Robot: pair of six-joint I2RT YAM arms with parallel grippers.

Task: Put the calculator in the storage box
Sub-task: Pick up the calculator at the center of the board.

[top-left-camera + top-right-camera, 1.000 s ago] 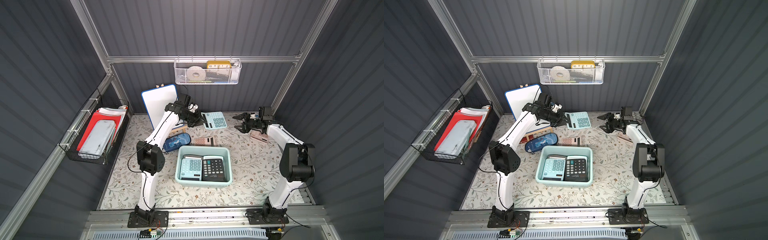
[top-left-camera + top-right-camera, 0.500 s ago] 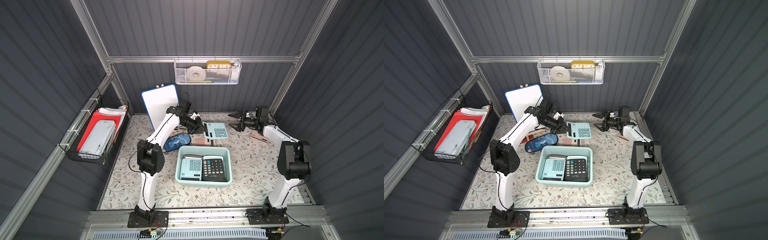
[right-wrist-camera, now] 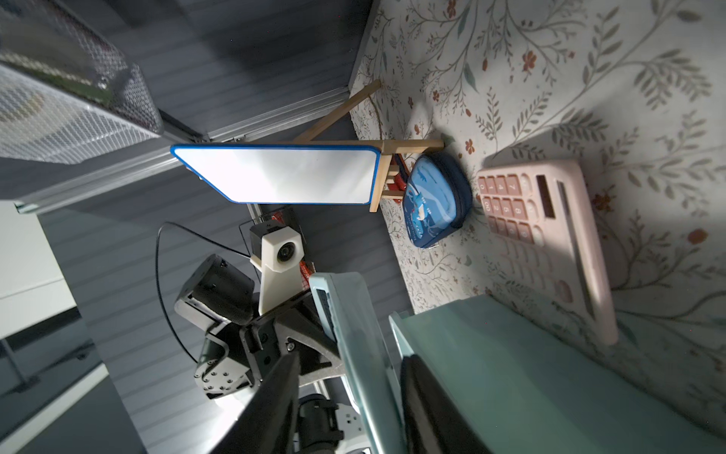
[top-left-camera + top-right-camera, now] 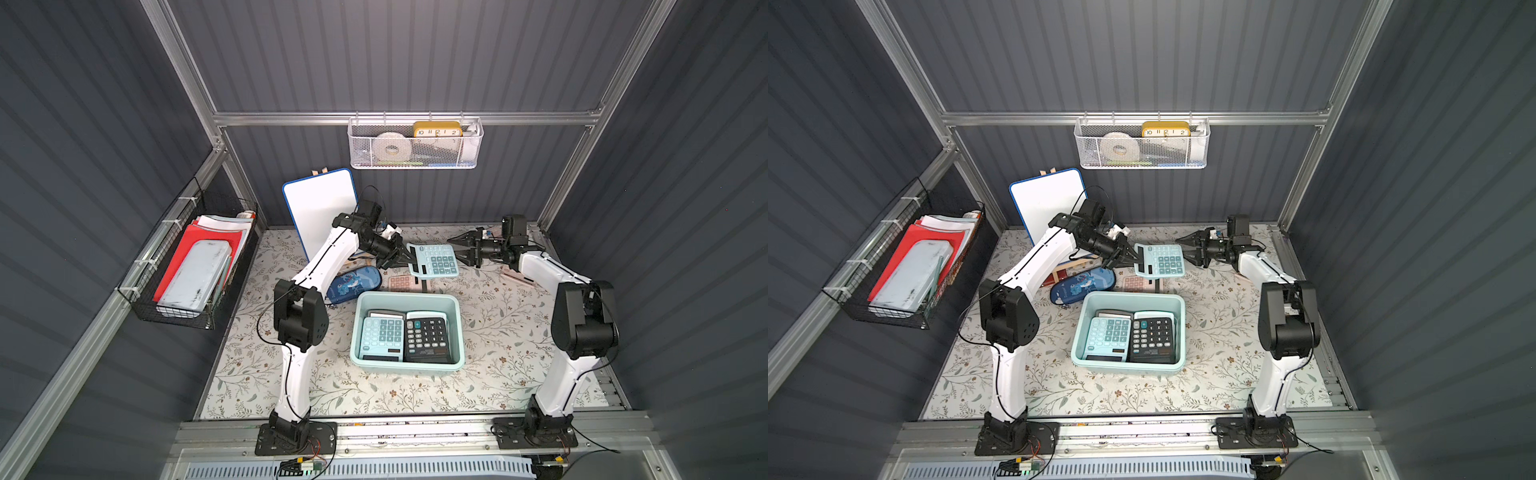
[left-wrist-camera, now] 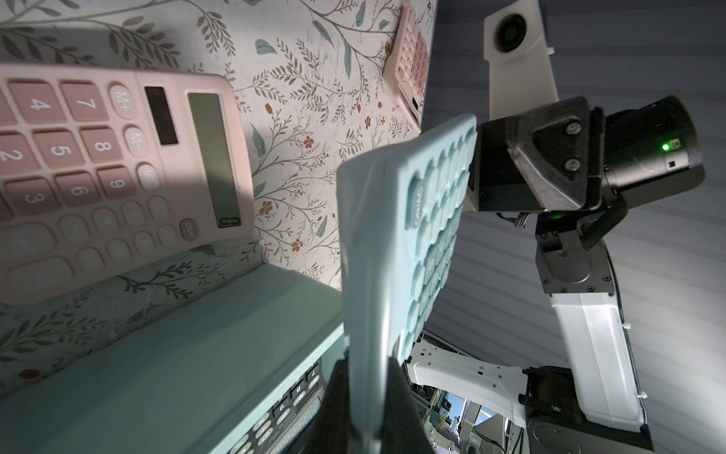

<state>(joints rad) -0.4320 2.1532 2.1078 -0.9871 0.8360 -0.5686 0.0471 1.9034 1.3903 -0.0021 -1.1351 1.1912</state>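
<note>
A light blue calculator (image 4: 434,259) (image 4: 1160,259) hangs in the air just behind the storage box (image 4: 407,296) (image 4: 1133,296). My left gripper (image 4: 405,259) (image 5: 367,365) is shut on its left edge. My right gripper (image 4: 455,251) (image 3: 349,359) straddles the opposite edge of the calculator (image 3: 353,334). Its jaws are open, with one finger still apart from the calculator and the other close against it. Inside the mint-teal box lie a blue calculator (image 4: 382,336) and a black calculator (image 4: 428,338), side by side.
A pink calculator (image 4: 401,282) (image 5: 118,165) lies flat between the held one and the box. A second pink one (image 4: 515,276) lies under the right arm. A blue pencil case (image 4: 353,282) and a whiteboard on an easel (image 4: 322,203) stand back left. A white mesh basket (image 4: 415,145) and a black wire basket (image 4: 147,308) hang on the walls.
The left gripper has carried the blue calculator forward, toward the box. The right gripper has moved left onto the calculator's free edge, and its jaws have narrowed.
</note>
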